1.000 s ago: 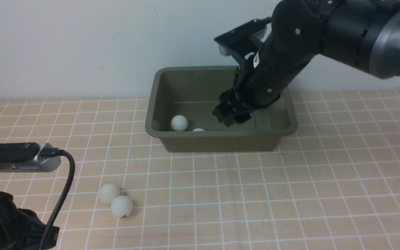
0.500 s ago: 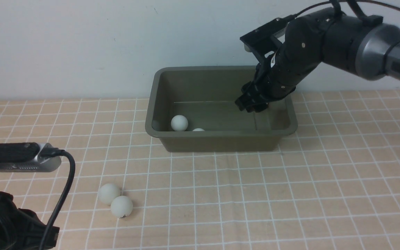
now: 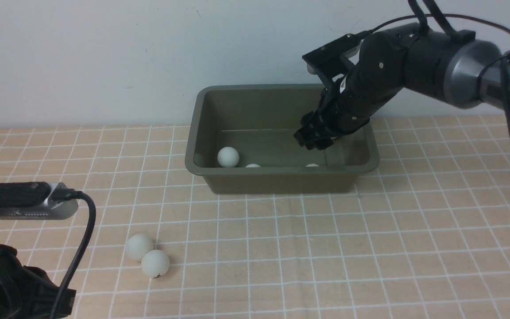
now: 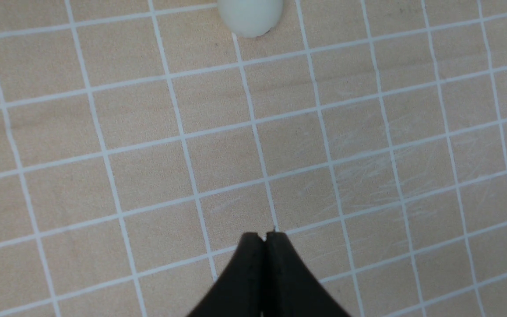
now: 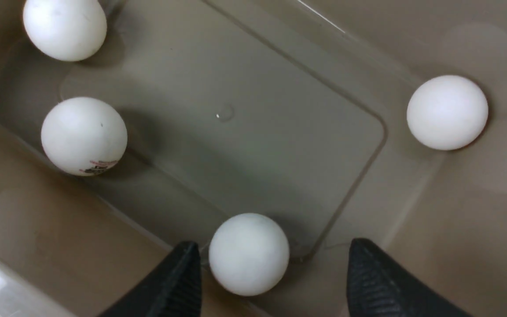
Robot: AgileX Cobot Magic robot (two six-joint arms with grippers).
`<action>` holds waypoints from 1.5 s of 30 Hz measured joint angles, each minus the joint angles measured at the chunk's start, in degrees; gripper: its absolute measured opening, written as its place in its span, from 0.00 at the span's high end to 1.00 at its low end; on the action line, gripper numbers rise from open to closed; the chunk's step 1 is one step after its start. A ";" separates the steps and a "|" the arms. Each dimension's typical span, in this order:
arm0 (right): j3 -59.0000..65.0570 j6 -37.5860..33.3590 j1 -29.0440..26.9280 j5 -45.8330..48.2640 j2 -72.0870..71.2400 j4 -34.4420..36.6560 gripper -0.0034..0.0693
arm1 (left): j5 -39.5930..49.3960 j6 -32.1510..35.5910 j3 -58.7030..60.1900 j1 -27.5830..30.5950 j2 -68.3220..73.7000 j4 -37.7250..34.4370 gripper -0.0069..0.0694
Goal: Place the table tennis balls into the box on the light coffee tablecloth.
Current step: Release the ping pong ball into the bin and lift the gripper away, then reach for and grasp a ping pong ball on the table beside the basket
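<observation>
Right jaws spread wide, gripping nothing, low over box (image 3: 281,182); four table tennis balls (image 5: 248,253) lie loose inside, sloped walls penning them. Two more balls (image 3: 155,263) sit touching on light coffee tablecloth (image 3: 326,248), near left jaws, pressed shut

The right arm (image 3: 419,62) reaches in from the right at height, wrist bent down so that the right gripper (image 3: 314,137) points down and leftward, its black fingers (image 5: 176,281) spread apart and gripping nothing. The left arm (image 3: 2,283) sits low, and the left gripper (image 4: 264,235) is pinched fully closed.
</observation>
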 joint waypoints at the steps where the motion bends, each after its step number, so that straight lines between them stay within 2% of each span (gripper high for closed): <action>1: 0.00 0.00 0.00 0.00 0.00 0.00 0.38 | 0.00 0.00 0.00 0.00 0.00 0.00 1.00; 4: 0.00 0.00 0.00 0.00 -0.05 -0.30 0.39 | -0.12 0.00 0.00 0.00 0.00 0.00 1.00; 8: 0.06 0.00 0.00 0.06 -3.31 -5.13 0.59 | -2.43 3.25 0.00 0.00 0.00 -0.80 1.00; 9: 0.06 0.42 0.00 0.11 -5.70 -8.20 0.69 | -3.47 5.32 0.00 0.00 0.00 -2.37 1.00; 11: 0.06 1.82 -0.12 0.23 -9.05 -11.86 0.82 | -4.69 9.10 0.00 0.00 0.00 -5.46 1.00; 14: 0.06 5.85 -1.16 0.81 -15.53 -16.50 0.95 | -5.14 14.87 0.00 0.00 0.00 -12.96 1.00; 18: 0.00 8.31 -3.97 2.66 -24.44 -18.26 0.97 | -4.78 19.56 0.00 0.00 0.00 -19.33 1.00; 23: 0.00 8.69 -6.98 6.29 -31.62 -18.26 0.98 | -4.53 20.50 0.00 -1.40 0.00 -19.50 1.00; 26: 0.00 8.69 -8.12 10.43 -36.19 -18.26 0.98 | -4.39 19.93 0.00 -5.97 0.00 -18.70 1.00; 32: 0.00 7.50 -8.37 14.44 -44.83 -17.80 0.98 | -6.71 13.61 0.00 -21.13 0.00 -17.17 1.00; 33: 0.00 7.51 -8.37 14.69 -45.48 -17.80 0.98 | -7.48 12.92 0.00 -22.30 0.00 -16.83 1.00; 34: 0.20 7.05 -8.37 15.11 -48.27 -17.40 0.98 | -9.65 9.64 0.00 -26.86 0.21 -14.82 1.00; 36: 1.62 6.37 -8.37 15.15 -51.52 -16.66 0.98 | -12.44 5.05 0.00 -31.05 0.92 -12.03 1.00; 37: 3.89 5.62 -8.37 15.10 -54.78 -15.90 0.98 | -14.11 0.66 0.00 -34.22 2.51 -8.48 1.00; 38: 4.31 5.42 -8.37 15.10 -55.74 -15.80 0.98 | -14.44 -0.02 0.00 -35.03 2.76 -8.02 1.00; 40: 10.47 4.97 -8.37 15.10 -61.71 -14.84 0.98 | -15.82 -9.60 0.00 -38.59 6.77 -1.45 1.00; 41: 12.31 4.86 -8.37 15.10 -63.19 -14.76 0.98 | -16.01 -11.04 0.00 -39.09 7.92 0.32 1.00; 43: 19.69 4.76 -8.37 15.07 -68.23 -14.55 0.98 | -16.49 -18.91 -0.57 -39.77 12.27 7.95 1.00; 44: 19.69 4.76 -8.37 15.07 -68.64 -14.48 0.98 | -16.49 -19.53 -0.70 -39.77 12.27 7.95 1.00; 45: 24.13 4.71 -8.37 15.02 -71.22 -14.30 0.98 | -16.49 -23.88 -1.96 -39.52 14.29 12.40 1.00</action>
